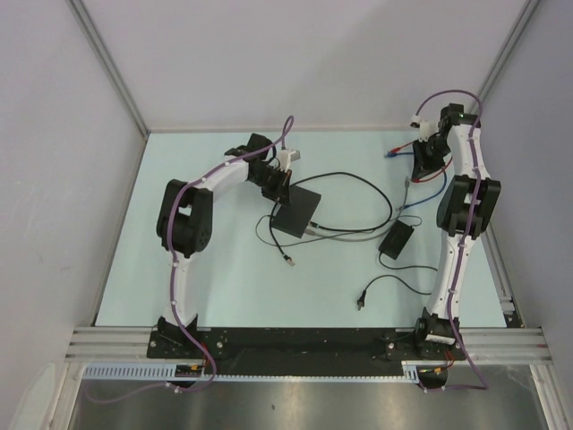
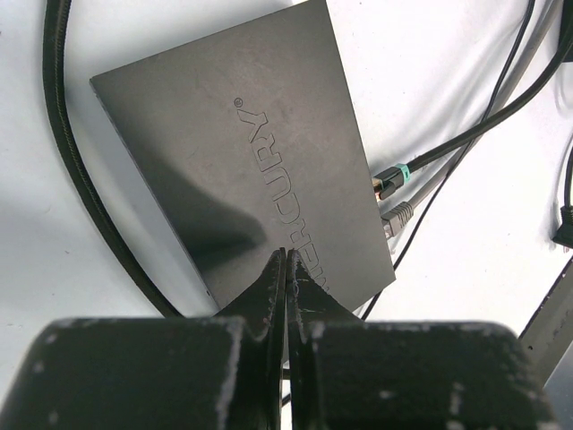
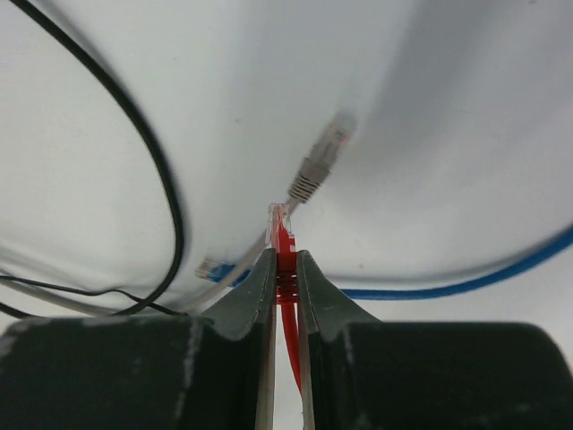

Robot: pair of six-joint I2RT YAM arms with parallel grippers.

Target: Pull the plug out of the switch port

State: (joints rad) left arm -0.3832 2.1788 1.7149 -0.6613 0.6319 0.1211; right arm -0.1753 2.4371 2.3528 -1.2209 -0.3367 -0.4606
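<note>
The switch (image 1: 297, 213) is a flat black box (image 2: 242, 152) lying left of the table's middle. My left gripper (image 2: 286, 256) is shut with nothing in it, and its tips (image 1: 280, 199) are at the switch's back-left edge. A black lead's teal-collared plug (image 2: 389, 182) and a grey plug (image 2: 397, 215) sit at the switch's right edge. Far from it, at the back right, my right gripper (image 1: 418, 172) is shut on a red plug (image 3: 285, 255), whose clear tip (image 3: 279, 219) sticks out past the fingers.
A loose grey plug (image 3: 322, 161) and a blue cable (image 3: 466, 285) lie on the table just beyond the right gripper. A black adapter brick (image 1: 396, 240) with its thin lead lies right of centre. Black cables (image 1: 358, 184) loop between the switch and the right arm.
</note>
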